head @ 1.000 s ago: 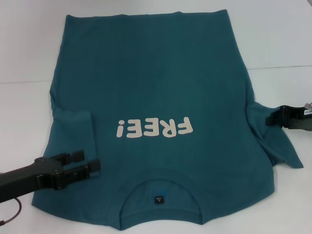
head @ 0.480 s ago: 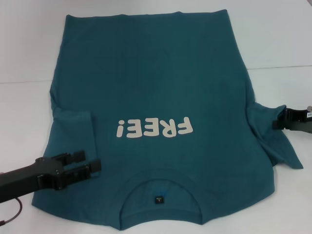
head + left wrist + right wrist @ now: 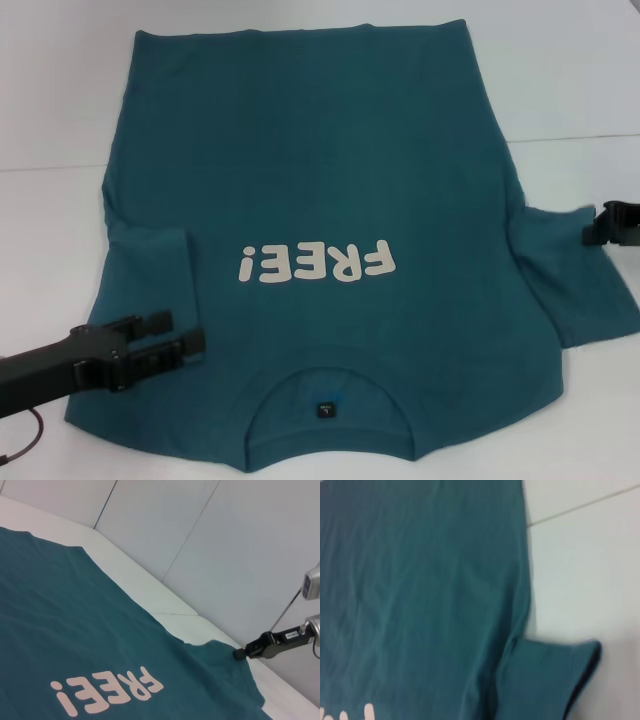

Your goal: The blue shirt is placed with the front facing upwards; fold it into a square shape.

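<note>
Your blue shirt (image 3: 320,250) lay flat, front up, on the white table (image 3: 580,90), its collar at 6 o'clock and its hem at 12. Its left sleeve was folded in over the body. Your left gripper (image 3: 178,340) hovered at 8 o'clock over that shoulder, fingers spread, grasping nothing. Your right gripper (image 3: 592,228) sat at 3 o'clock, pinching the edge of the spread right sleeve (image 3: 575,285).
</note>
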